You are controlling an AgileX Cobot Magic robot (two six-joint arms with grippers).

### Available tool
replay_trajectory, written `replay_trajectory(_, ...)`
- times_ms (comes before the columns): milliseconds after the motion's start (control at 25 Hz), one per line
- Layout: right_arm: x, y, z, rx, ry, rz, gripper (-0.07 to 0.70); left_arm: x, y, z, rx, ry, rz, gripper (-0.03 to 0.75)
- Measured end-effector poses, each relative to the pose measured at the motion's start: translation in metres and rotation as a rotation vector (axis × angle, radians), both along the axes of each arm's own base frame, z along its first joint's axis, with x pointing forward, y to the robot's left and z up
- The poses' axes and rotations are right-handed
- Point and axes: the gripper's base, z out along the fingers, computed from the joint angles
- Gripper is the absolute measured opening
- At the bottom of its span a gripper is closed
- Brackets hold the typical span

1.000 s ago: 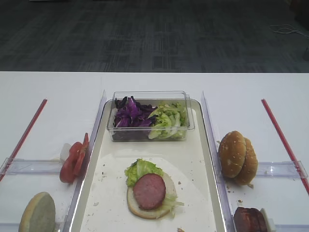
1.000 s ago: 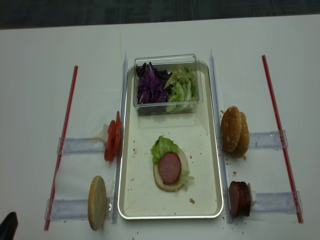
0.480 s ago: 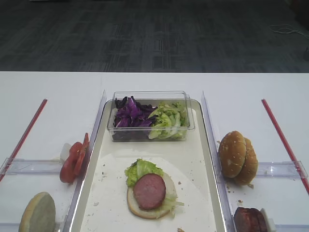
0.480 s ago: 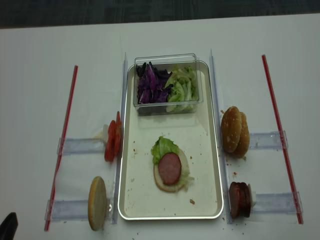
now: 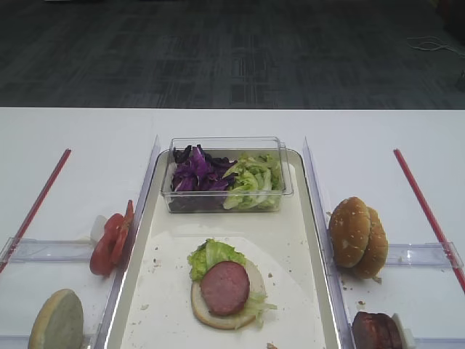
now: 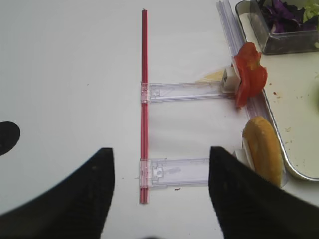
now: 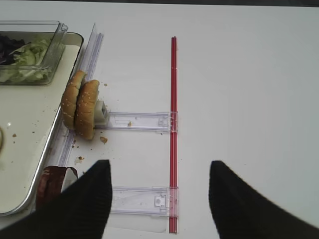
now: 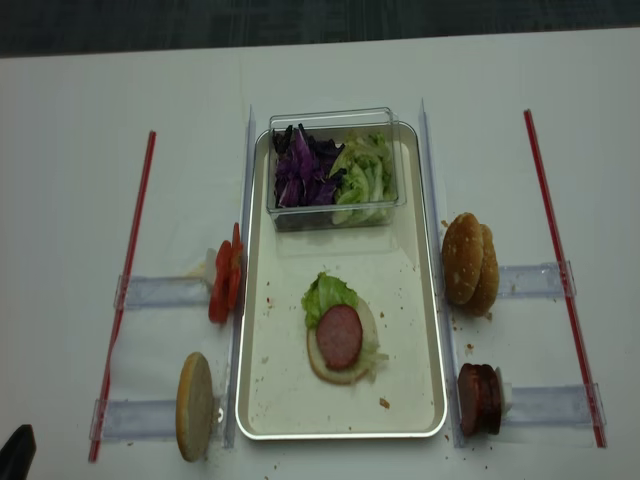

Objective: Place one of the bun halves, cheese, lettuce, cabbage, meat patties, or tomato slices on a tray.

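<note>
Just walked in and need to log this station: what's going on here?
A burger is being built. On the long cream-white tray a pale bun half carries green lettuce and a reddish-brown meat patty. Nothing is being handled: the right gripper and left gripper both hover open and empty over the table beside the tray. Sesame bun tops, spare patties and red tomato slices wait in holders.

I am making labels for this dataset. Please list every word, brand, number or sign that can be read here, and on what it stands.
None: no readable text in any view. The tray, the clear tub, the red strips and the clear holders carry no visible print.
</note>
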Motion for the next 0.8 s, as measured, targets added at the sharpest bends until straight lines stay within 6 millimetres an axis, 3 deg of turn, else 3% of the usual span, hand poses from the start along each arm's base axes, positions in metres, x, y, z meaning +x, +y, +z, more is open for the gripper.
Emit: replay_trajectory(800, 0.0000, 0.0000, 0.0000, 0.000, 0.000, 0.000, 0.435, 0.0000, 0.0000, 0.0000, 0.000, 0.000, 0.000, 0.421)
